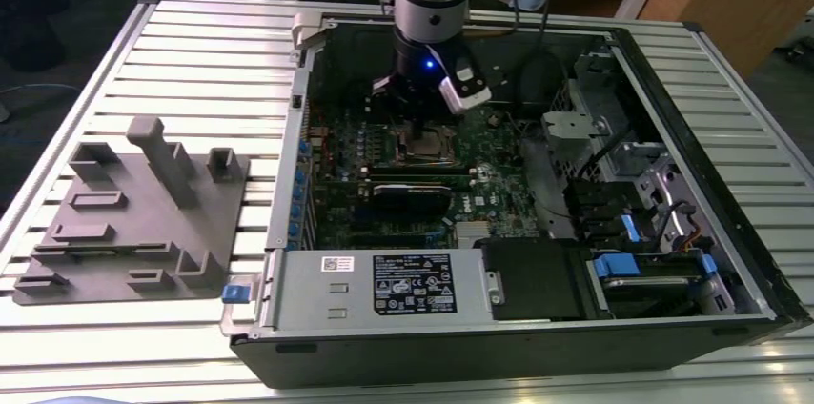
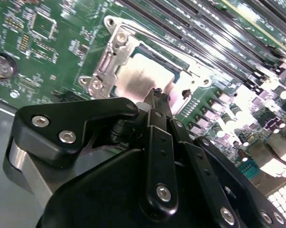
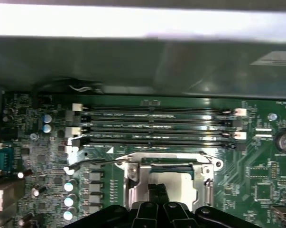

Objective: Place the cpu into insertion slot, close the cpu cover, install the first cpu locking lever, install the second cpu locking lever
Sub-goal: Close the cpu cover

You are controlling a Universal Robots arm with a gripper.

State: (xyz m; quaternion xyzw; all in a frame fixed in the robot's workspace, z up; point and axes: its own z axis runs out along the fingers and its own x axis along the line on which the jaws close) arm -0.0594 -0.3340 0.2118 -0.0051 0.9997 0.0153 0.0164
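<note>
The cpu (image 3: 176, 183) lies in the insertion slot (image 1: 428, 147), its dull silver top showing through the cut-out of the cpu cover (image 3: 133, 183). That silver frame lies flat over the chip (image 2: 143, 76) and the cover (image 2: 115, 52) is ringed by green board. My gripper (image 2: 159, 97) hangs just above the socket, with its black fingers together and nothing between them. A thin metal lever rod (image 3: 97, 163) runs out sideways from one corner of the cover. In the exterior view the gripper (image 1: 426, 123) is inside the open computer case, right over the socket.
Long black memory slots (image 3: 157, 126) run beside the socket. The case walls (image 1: 299, 137) enclose the board, with a power supply (image 1: 381, 285) at the front and drive bays (image 1: 636, 232) on the exterior view's right. A grey fixture block (image 1: 133, 213) sits on the slatted table.
</note>
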